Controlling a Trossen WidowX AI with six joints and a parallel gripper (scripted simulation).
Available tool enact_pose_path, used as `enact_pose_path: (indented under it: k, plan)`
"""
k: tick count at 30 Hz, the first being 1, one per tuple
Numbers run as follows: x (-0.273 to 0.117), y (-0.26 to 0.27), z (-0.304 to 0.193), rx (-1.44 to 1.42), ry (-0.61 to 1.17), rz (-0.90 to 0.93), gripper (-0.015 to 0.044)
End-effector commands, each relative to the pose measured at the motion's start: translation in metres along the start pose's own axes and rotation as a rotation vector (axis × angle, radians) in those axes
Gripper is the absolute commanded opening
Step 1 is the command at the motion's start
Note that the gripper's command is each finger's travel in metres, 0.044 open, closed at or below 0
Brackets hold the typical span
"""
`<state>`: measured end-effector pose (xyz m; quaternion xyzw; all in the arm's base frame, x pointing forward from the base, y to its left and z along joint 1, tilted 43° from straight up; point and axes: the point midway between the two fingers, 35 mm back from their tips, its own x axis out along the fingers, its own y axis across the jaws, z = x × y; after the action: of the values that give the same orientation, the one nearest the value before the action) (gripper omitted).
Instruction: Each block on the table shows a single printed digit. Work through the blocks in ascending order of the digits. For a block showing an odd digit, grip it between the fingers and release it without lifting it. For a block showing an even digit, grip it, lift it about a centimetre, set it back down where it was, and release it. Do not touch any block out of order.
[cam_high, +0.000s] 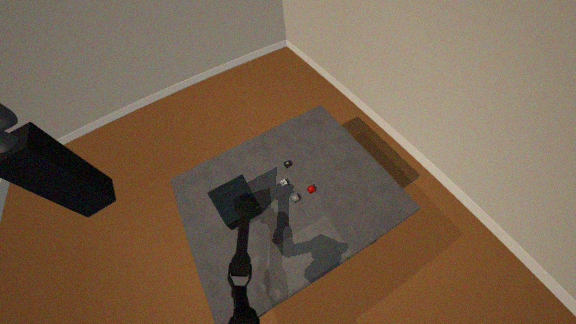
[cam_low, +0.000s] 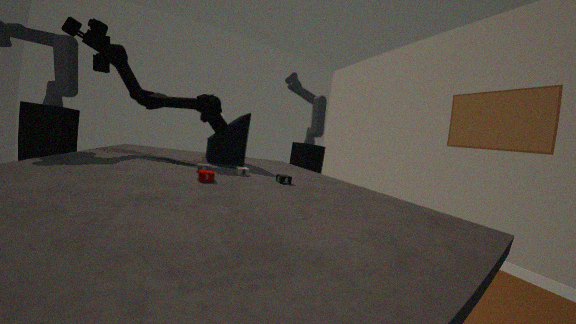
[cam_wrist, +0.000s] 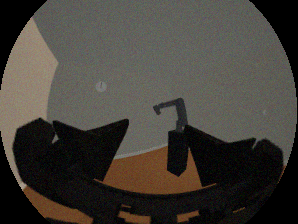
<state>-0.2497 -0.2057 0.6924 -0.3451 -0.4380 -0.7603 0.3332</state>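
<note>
The arm (cam_low: 165, 100) is raised high above the grey surface (cam_low: 250, 250), reaching up and away from its dark base (cam_low: 229, 142) — in the exterior view the gripper (cam_low: 75, 26) sits near the top left of the picture, well apart from every block. Its fingers stand wide apart and hold nothing; in the wrist view the two dark fingers spread to either side, with only wall, orange floor and a distant dark robot arm between them.

Four small blocks rest on the surface in a loose cluster just beyond the base. From the top view, the dark block (cam_high: 287, 163) lies farthest from the arm; a white block (cam_high: 284, 182) sits nearer the base, at the edge of the base's shadow; a second white block (cam_high: 295, 198) lies just beside it; and the red block (cam_high: 311, 188) sits to the right of the two white ones. None of them touches another.

In the exterior view the red block (cam_low: 206, 175) is nearest that camera, one white block (cam_low: 242, 171) is behind it to the right, and the dark block (cam_low: 283, 178) stands further right. The other white block is mostly hidden behind the red one. The printed digits are too small and blurred to read in any view.

The arm's shadow falls across the surface beside the base.
</note>
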Motion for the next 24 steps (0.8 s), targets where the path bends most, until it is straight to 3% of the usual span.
enact_pose_path:
  k: [1, 4, 12, 24]
  plan:
    - [-0.001, 0.002, 0.004, 0.010, -0.009, 0.006, 0.0400]
    - [-0.013, 0.031, 0.068, 0.153, -0.143, 0.106, 0.0400]
    - [-0.053, 0.076, 0.166, 0.373, -0.331, 0.315, 0.0400]
    - [-0.183, 0.157, 0.312, 0.694, -0.536, 0.885, 0.0400]
